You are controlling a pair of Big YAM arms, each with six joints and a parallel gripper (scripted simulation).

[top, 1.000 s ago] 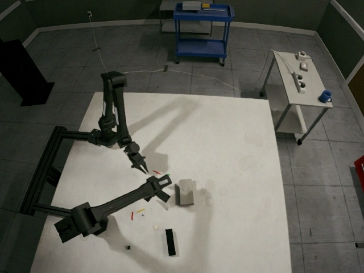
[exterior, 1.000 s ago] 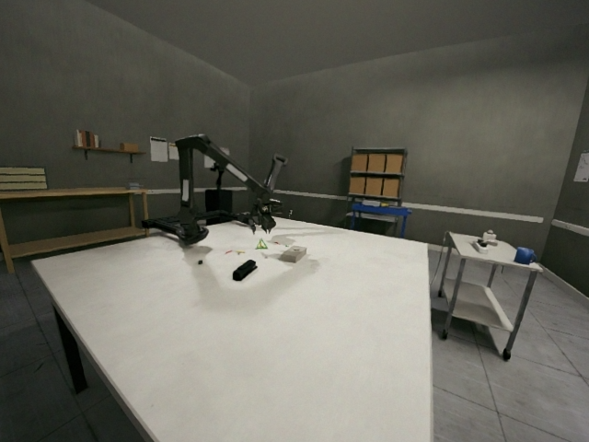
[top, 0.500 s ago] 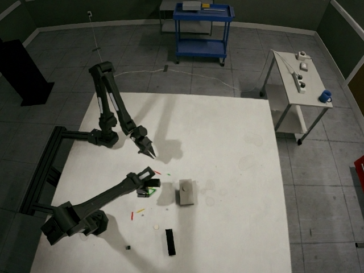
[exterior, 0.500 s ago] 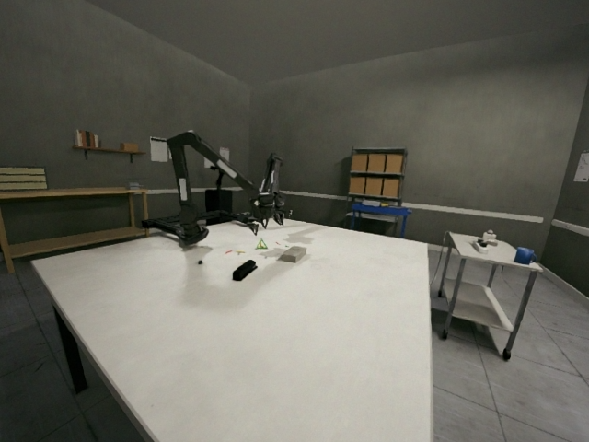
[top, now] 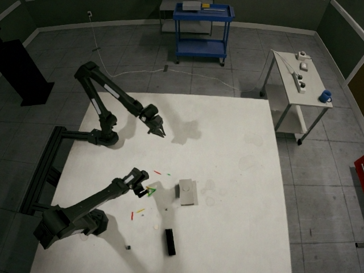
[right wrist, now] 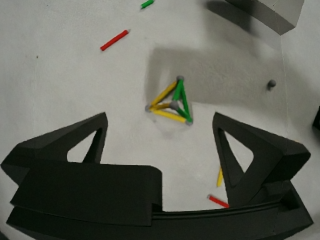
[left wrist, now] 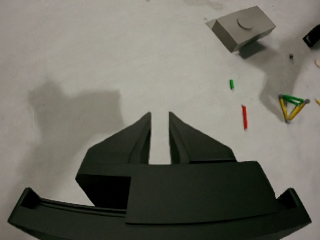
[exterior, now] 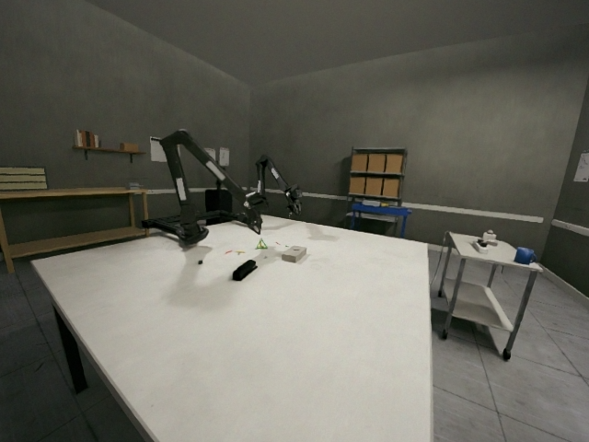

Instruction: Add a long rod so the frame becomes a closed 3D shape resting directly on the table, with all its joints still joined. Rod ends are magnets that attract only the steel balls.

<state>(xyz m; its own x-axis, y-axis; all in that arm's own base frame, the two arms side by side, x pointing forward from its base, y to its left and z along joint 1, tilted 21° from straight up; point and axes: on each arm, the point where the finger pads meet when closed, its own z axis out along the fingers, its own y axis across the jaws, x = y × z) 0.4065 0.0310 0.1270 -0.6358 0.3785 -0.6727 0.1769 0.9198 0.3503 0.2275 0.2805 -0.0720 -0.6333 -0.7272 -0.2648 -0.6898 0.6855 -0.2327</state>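
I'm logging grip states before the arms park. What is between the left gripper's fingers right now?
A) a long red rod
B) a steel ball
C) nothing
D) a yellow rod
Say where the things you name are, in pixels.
C: the left wrist view shows only bare tabletop in the narrow gap between the fingertips of the left gripper (top: 164,136) (left wrist: 160,114), and the nearest red rod (top: 157,172) (left wrist: 244,117) (right wrist: 115,40) lies off to one side.
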